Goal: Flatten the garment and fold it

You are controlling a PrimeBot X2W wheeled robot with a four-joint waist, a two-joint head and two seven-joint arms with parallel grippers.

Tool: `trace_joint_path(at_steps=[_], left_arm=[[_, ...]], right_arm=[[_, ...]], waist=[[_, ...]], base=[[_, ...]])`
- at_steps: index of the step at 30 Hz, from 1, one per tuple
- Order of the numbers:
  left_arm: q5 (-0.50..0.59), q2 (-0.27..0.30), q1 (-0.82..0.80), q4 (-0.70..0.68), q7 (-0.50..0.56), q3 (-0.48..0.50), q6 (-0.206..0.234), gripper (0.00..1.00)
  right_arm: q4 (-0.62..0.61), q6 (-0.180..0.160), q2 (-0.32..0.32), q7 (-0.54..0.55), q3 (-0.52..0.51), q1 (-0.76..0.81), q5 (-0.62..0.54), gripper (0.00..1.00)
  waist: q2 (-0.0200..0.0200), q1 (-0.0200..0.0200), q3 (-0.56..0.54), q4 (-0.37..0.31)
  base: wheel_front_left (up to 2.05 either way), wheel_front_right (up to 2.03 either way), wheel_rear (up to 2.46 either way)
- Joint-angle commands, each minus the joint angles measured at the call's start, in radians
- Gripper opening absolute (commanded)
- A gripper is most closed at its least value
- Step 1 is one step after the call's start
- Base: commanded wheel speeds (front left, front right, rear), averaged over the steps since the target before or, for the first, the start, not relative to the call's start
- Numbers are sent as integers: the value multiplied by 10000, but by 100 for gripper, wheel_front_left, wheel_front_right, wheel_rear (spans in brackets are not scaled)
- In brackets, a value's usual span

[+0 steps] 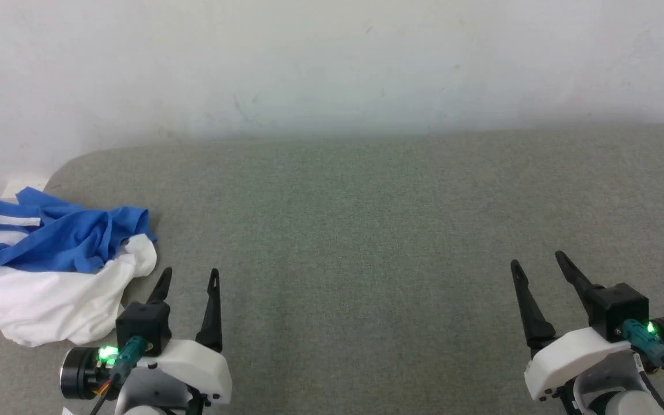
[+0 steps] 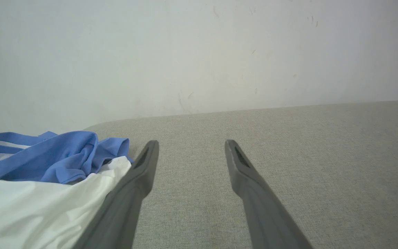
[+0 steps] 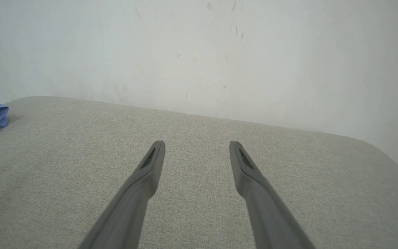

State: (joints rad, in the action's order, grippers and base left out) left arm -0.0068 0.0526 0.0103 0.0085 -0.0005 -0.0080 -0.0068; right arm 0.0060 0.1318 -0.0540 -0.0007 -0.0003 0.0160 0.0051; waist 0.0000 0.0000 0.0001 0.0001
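step: reach garment | where: crumpled heap at far-left edge of grey padded surface, maybe a bed, just beside left pincer | left pincer and right pincer both spread, empty | tip: pinch one outer layer, drag to centre, then spread

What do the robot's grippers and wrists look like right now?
The left gripper and right gripper each have two long, dark, tapering fingers on a black block, set in a white moulded shell. A teal plug with a dark cable enters each wrist beside a glowing green light and a black round cap. Each fingertip has a recessed slot.
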Motion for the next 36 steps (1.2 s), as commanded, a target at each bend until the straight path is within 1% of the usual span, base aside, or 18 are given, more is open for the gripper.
trace_joint_path(at_steps=[1, 8, 15, 36], left_arm=[[-42, -1, -61, 57, -69, -49, 43, 100], [-128, 0, -210, 261, -224, -174, 136, 100], [-220, 26, -334, 442, -376, -256, 230, 100], [-493, 138, -571, 799, -816, -389, 547, 100]], right_arm=[[19, 0, 1, -52, -19, -37, 39, 100], [87, -1, 3, -138, -52, -98, 50, 100], [124, -2, 5, -224, -86, -141, 45, 100], [251, -4, 12, -468, -64, -319, 160, 100]], waist=[[0, 0, 1, 5], [0, 0, 9, 102], [0, 0, 14, 354], [0, 0, 57, 1665]], base=[[0, 0, 0], [0, 0, 0], [0, 0, 0], [0, 0, 0]])
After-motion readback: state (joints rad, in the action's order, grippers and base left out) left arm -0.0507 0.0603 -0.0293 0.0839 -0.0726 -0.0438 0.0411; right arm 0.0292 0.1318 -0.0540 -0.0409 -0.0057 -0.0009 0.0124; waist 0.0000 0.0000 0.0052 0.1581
